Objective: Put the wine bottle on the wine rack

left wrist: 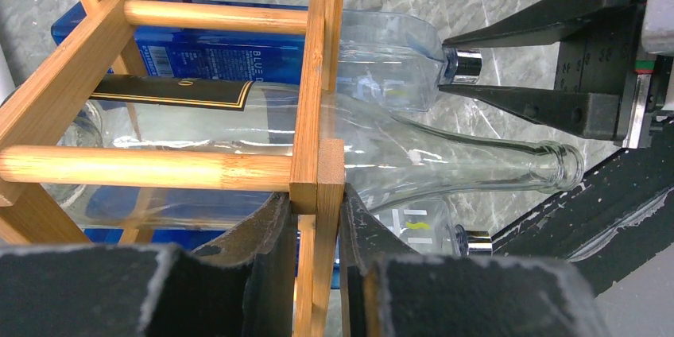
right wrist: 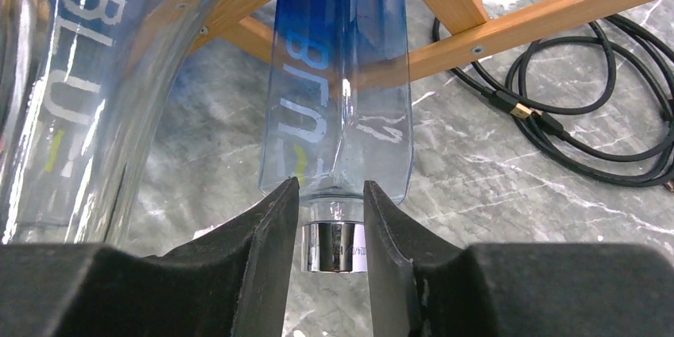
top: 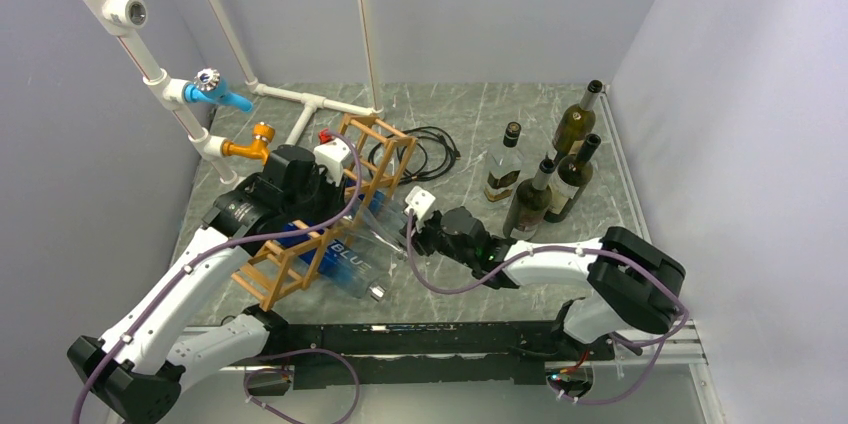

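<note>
The wine rack (top: 287, 276), a lattice of orange-brown sticks, stands at the table's left-centre. My left gripper (left wrist: 318, 210) is shut on one of its square posts (left wrist: 316, 114). A blue-tinted wine bottle (right wrist: 342, 75) lies partly in the rack, its silver cap (right wrist: 334, 247) pointing outwards. My right gripper (right wrist: 330, 186) is part open around that bottle's neck just above the cap, as the left wrist view also shows (left wrist: 447, 65). A clear bottle with a black label (left wrist: 445, 158) and another blue bottle (top: 345, 256) rest in the rack beside it.
Several dark and clear bottles (top: 530, 199) stand upright at the back right. A coiled black cable (top: 430, 149) lies behind the rack. White pipes with a blue valve (top: 215, 94) and an orange valve (top: 255, 141) run along the left wall.
</note>
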